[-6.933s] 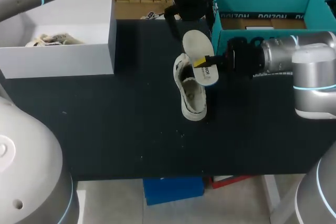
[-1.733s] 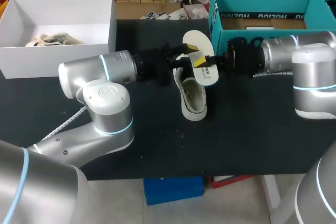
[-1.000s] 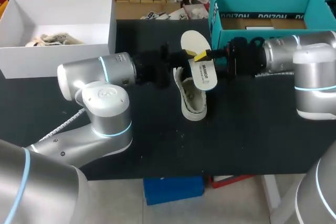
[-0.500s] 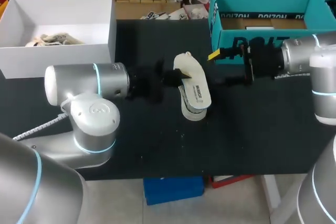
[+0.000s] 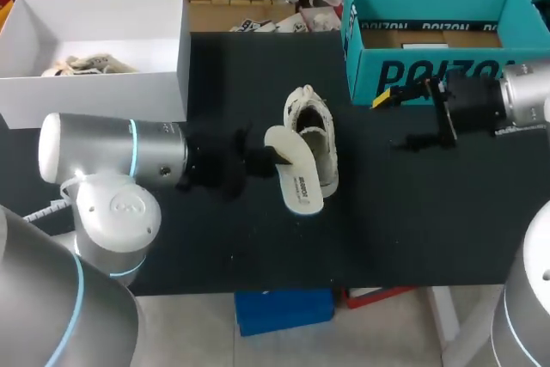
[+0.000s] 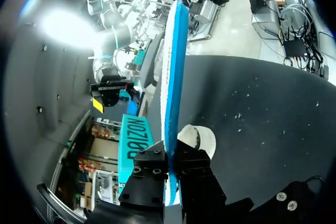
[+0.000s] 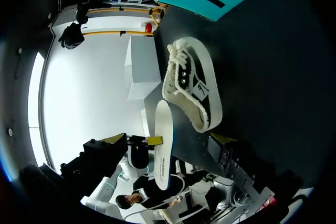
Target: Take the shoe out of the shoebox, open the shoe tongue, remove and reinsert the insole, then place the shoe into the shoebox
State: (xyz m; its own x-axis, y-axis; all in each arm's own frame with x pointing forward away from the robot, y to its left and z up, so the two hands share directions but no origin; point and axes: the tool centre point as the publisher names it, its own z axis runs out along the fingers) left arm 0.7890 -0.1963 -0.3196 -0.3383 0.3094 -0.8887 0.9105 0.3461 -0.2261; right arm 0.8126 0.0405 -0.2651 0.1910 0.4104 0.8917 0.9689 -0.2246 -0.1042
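A white low sneaker (image 5: 316, 137) lies on the black table (image 5: 412, 212), toe toward the back. Its white insole (image 5: 294, 180) hangs just left of it, printed side up, with my left gripper (image 5: 273, 158) shut on its back end. In the left wrist view the insole (image 6: 171, 72) runs edge-on out from between the black fingers (image 6: 152, 167). My right gripper (image 5: 392, 120) is open and empty, off to the shoe's right before the teal shoebox (image 5: 438, 19). The right wrist view shows the sneaker (image 7: 192, 91) and the insole (image 7: 161, 148) ahead of my wide-open right gripper (image 7: 168, 140).
A white open box (image 5: 129, 83) with another pale shoe (image 5: 86, 64) stands at the back left. The teal shoebox has a cardboard insert (image 5: 430, 39) inside. My left arm's big joints (image 5: 112, 178) take up the table's front left.
My right gripper opened, let go of the insole and drew back to the right. My left gripper carried the insole away from the shoe, toward the front left.
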